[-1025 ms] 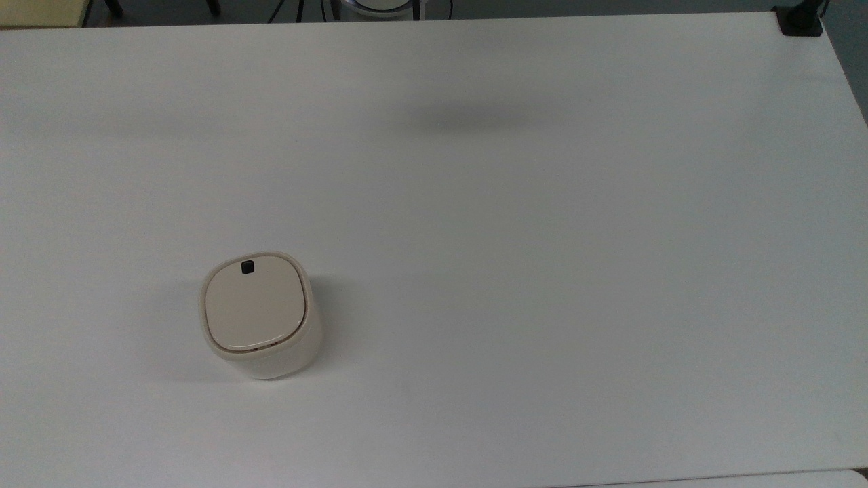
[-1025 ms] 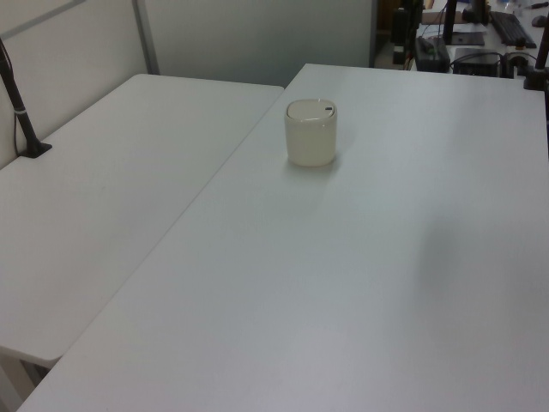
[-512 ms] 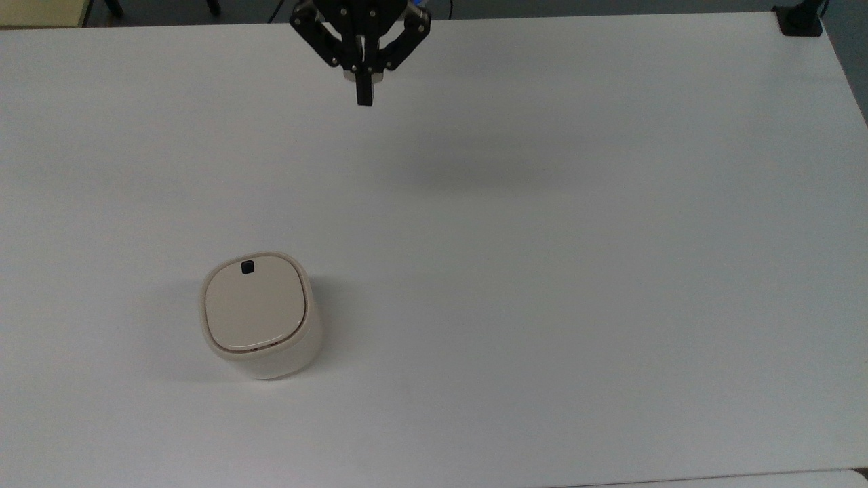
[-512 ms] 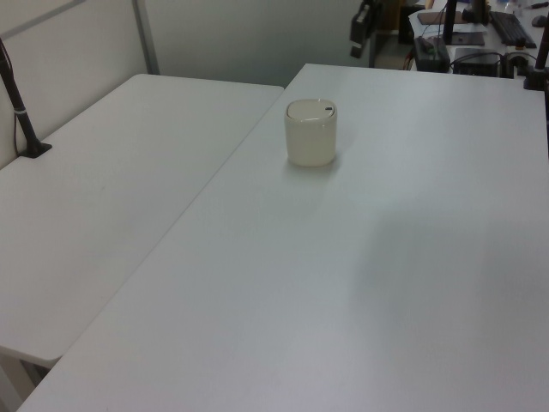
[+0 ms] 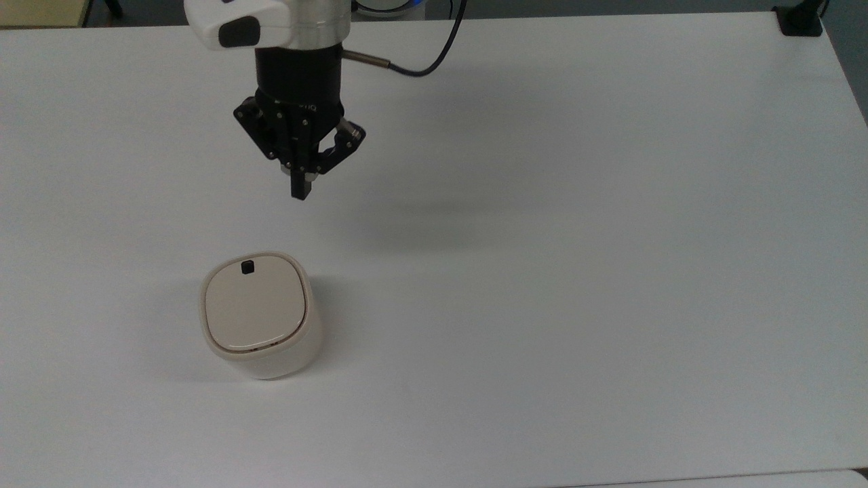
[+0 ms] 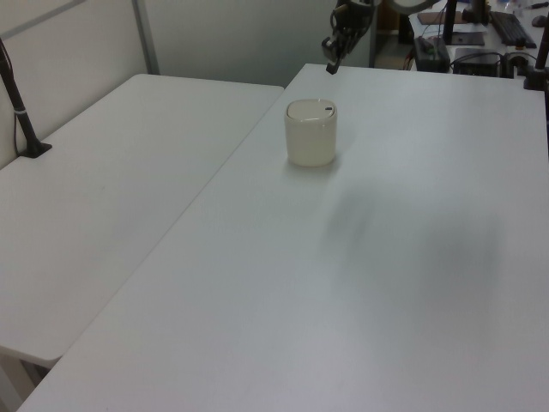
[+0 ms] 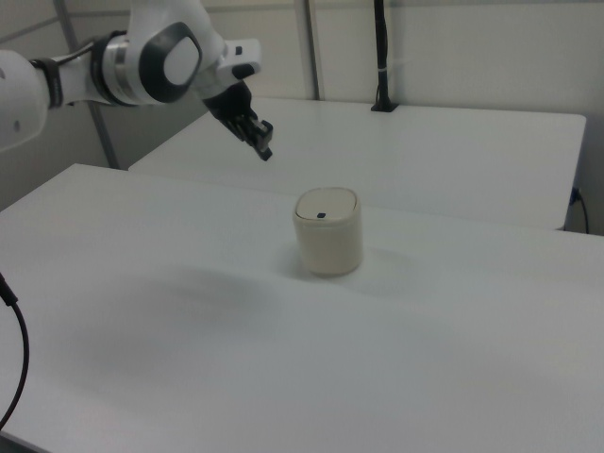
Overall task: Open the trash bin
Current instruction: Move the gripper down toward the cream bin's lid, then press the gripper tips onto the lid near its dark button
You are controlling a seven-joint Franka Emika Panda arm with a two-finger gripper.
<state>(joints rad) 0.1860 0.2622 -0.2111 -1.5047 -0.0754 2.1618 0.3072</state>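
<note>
The trash bin (image 5: 259, 315) is a small cream-beige rounded-square bin standing on the white table (image 5: 576, 237), its flat lid down. A small black button (image 5: 248, 267) sits near the lid's far edge in the top view. The bin also shows in the left view (image 6: 310, 133) and the right view (image 7: 328, 231). My gripper (image 5: 299, 192) hangs in the air above the table, up and slightly to the right of the bin in the top view, clear of it. Its black fingers are shut together with nothing held. The gripper is also in the left view (image 6: 330, 68) and the right view (image 7: 266, 153).
A second white table (image 6: 120, 172) adjoins this one on the left view's left, with a black pole (image 6: 19, 107) clamped to its edge. A black clamp (image 5: 800, 20) sits at the table's far right corner in the top view. A cable (image 5: 413, 64) trails from the arm.
The gripper has come down and to the left in the top view, from the table's far edge toward the bin. The bin has not moved.
</note>
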